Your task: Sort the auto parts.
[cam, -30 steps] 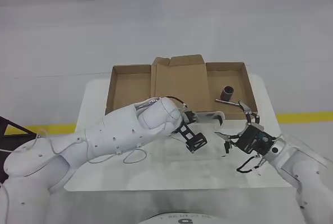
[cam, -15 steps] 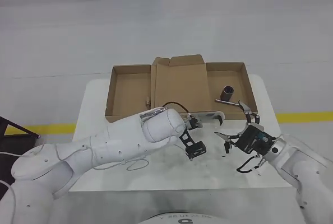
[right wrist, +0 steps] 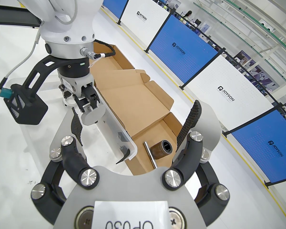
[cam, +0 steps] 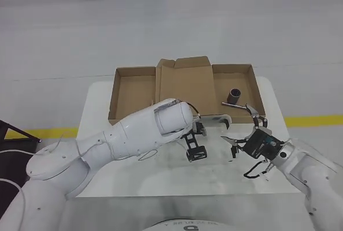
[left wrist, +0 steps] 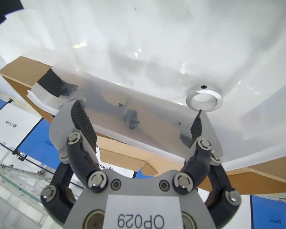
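Observation:
My left gripper (cam: pixel 191 133) (left wrist: pixel 138 120) hangs open at the table's middle, close to the front wall of the cardboard box (cam: pixel 186 81). A silver ring (left wrist: pixel 204 97) lies in a clear plastic bin on the white table beside one left fingertip. The bin's clear wall with dark bits runs along the box front just past the left fingers; I cannot tell whether they touch. The box's right compartment holds a dark cylinder (cam: pixel 236 93) (right wrist: pixel 162 147) and a thin metal rod (cam: pixel 232 105) (right wrist: pixel 150 154). My right gripper (cam: pixel 241 128) (right wrist: pixel 135 125) stands open and empty, in front of that compartment.
The box has two open compartments along the table's (cam: pixel 160 173) far edge, with flaps raised in the middle. The left arm's black camera block (cam: pixel 196 153) juts out over the table's middle. Bare table lies at the front and left.
The left forearm has swung and its wrist turned, carrying the black camera block slightly left and nearer the front. Its gripper stays near the box front. The right arm is still.

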